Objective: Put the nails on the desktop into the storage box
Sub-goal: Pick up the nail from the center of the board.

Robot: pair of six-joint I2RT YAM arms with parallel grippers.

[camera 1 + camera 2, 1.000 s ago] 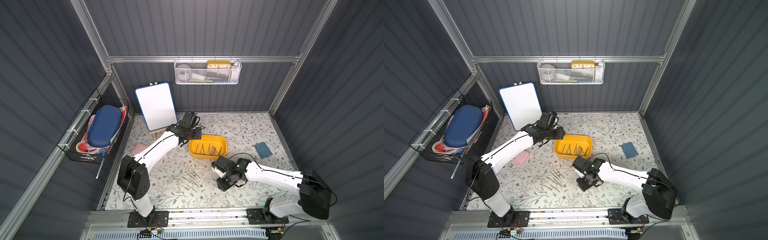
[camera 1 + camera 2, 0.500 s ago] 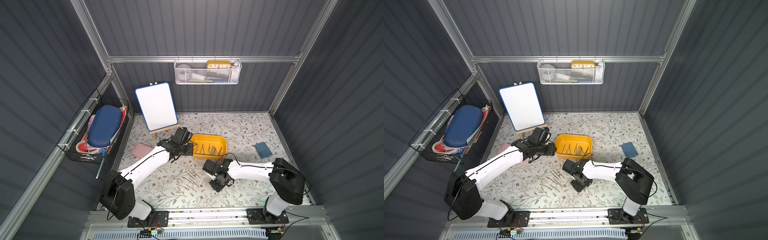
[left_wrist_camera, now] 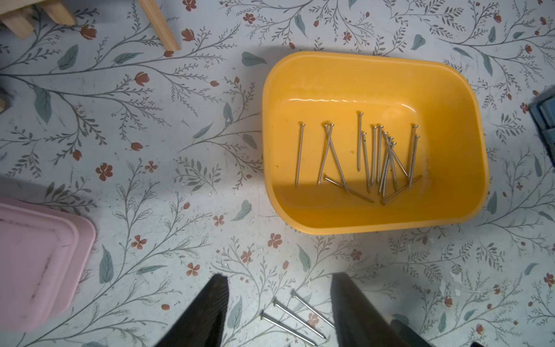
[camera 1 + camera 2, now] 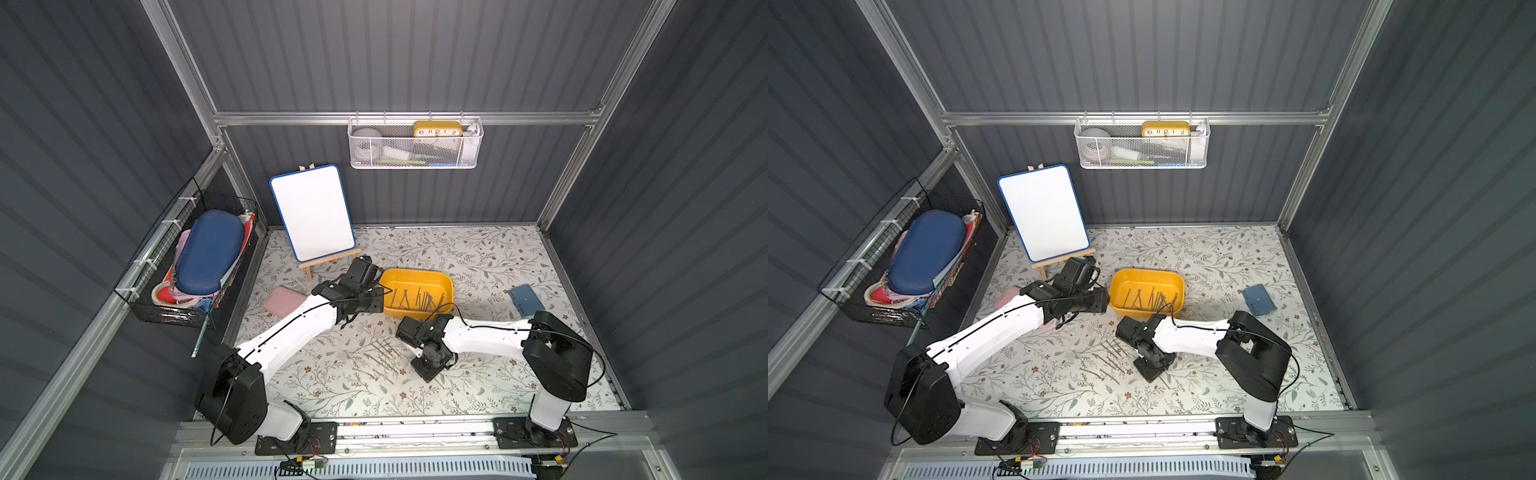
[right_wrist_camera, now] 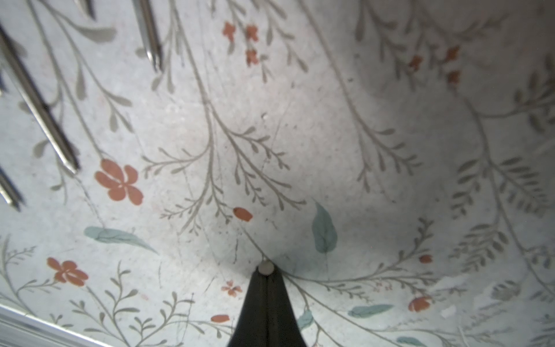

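Nails lie partly inside the yellow storage box, over a dozen on its floor. The loose nails are scattered on the floral worktop near its front. The left fingers stand open above three of these, holding nothing. The right fingers are closed at the worktop, with a round nail head pinched at their tips.

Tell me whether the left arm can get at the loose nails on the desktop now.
Likely yes: the left gripper is open, three nails show on the desktop between its fingers in the wrist view, and nothing covers them.
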